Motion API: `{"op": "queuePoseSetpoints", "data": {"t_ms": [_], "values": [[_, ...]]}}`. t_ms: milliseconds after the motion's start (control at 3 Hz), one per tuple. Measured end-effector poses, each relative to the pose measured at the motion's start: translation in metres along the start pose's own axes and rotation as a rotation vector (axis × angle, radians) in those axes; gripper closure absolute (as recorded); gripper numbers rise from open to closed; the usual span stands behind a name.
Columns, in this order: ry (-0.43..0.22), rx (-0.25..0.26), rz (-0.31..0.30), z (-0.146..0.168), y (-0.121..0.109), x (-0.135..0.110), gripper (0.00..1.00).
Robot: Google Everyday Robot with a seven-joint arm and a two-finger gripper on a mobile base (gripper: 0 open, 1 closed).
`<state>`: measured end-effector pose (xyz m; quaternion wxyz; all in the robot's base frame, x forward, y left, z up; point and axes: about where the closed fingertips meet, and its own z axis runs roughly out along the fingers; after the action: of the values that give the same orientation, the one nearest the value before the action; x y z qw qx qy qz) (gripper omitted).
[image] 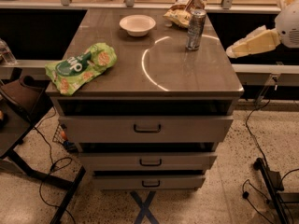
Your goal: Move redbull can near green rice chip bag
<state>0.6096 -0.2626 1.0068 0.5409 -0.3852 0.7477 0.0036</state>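
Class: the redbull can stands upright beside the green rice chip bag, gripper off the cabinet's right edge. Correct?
No. In the camera view the redbull can stands upright beside the tan snack bag; the green rice chip bag lies far from it. The gripper is off the cabinet's right edge.

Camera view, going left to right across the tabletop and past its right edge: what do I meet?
green rice chip bag → white bowl → redbull can → gripper, hovering just off the right edge of the table.

Tool right of table — open surface between can and green bag.
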Motion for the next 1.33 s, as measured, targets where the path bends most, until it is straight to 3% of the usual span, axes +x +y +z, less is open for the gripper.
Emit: {"op": "queuePoseSetpoints", "data": {"t_ms": [333, 667, 1000, 1333], "values": [[-0.007, -0.004, 0.006, 0.005, -0.001, -0.001, 0.0], [-0.053, -0.029, 0.049, 0.042, -0.006, -0.008, 0.0], [-0.153, -0.051, 0.149, 0.114, -0.024, -0.024, 0.0], [-0.214, -0.068, 0.208, 0.154, -0.033, -0.034, 0.0]]}}
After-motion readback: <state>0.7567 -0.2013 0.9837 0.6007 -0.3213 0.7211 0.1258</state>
